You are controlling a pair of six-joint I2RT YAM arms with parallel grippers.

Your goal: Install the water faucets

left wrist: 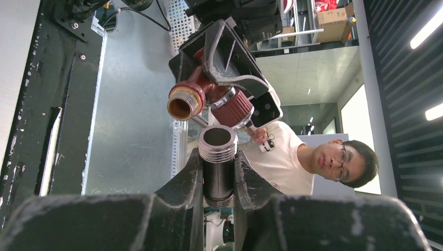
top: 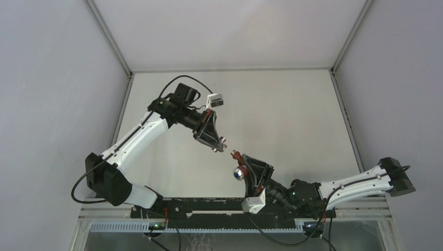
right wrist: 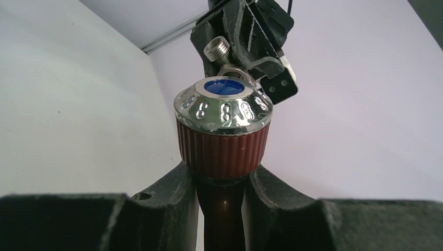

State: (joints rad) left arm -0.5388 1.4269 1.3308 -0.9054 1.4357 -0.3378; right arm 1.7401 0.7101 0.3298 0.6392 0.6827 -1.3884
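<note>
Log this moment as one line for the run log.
left fingers: shut on metal fitting | right fingers: shut on faucet | parts: close, apart, not yet joined

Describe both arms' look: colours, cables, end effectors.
Left arm and right arm: white link shells, black joint housings, black cables looping outside. Left end effector and right end effector: black, triangular, two dark fingers. A small white camera box at each wrist.

In the right wrist view you can see the faucet (right wrist: 223,141) below its knob: the stem sinks between the right gripper's fingers (right wrist: 156,209) and runs off the bottom edge. At the top view's centre the metal fitting (top: 222,141) is too small to read; it seems just apart from the faucet.
</note>
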